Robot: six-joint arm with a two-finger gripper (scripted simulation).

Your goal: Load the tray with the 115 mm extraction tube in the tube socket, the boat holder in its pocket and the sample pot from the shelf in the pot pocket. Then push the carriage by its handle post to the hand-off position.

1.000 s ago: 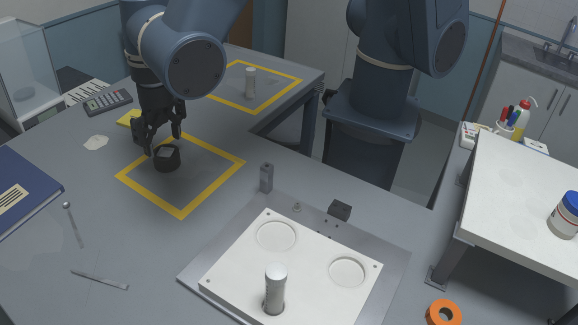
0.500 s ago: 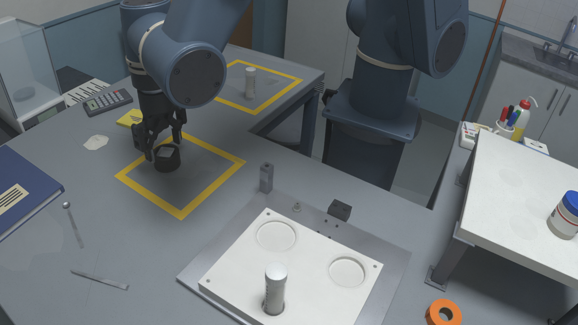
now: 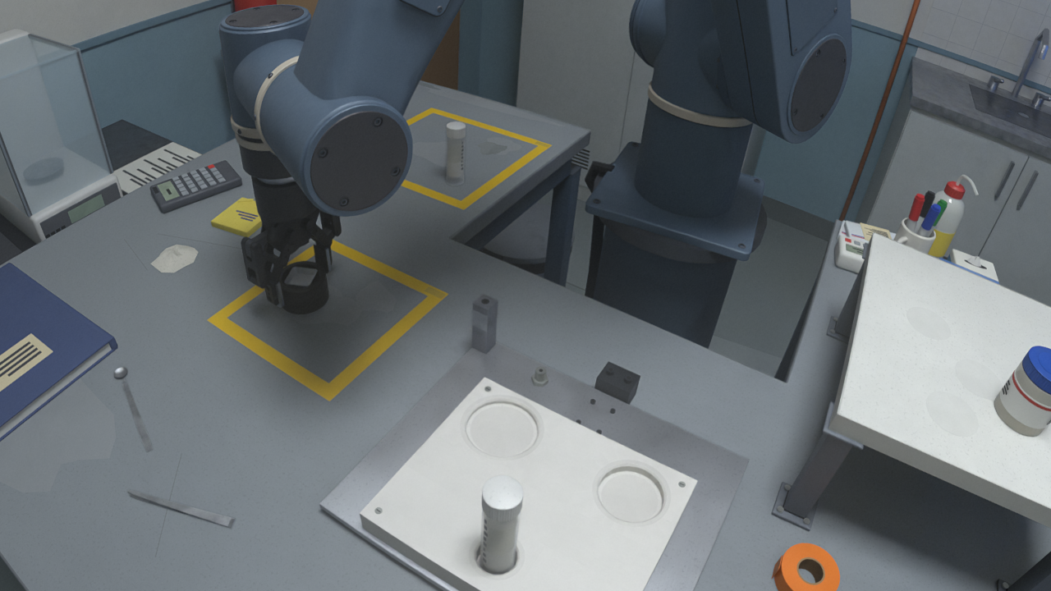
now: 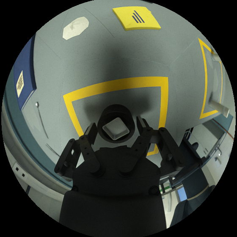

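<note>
An extraction tube (image 3: 500, 523) stands upright in the socket at the near edge of the white tray (image 3: 533, 492), whose two round pockets (image 3: 502, 428) (image 3: 630, 495) hold nothing. The black boat holder (image 3: 303, 287) (image 4: 116, 126), with a white boat in its top, sits inside the yellow-marked square on the bench, and my open gripper (image 3: 294, 276) (image 4: 117, 132) is lowered around it. The sample pot (image 3: 1027, 392), white with a blue lid, stands on the white shelf at the right. The grey handle post (image 3: 484, 323) rises at the carriage's far corner.
A second, shorter tube (image 3: 455, 151) stands in the far yellow square on the far part of the bench. A black block (image 3: 617, 381) sits behind the tray. A blue book (image 3: 37, 353), spatula (image 3: 134, 404), calculator (image 3: 195, 184), yellow pad (image 3: 239, 216) and orange tape roll (image 3: 806, 570) lie around the bench.
</note>
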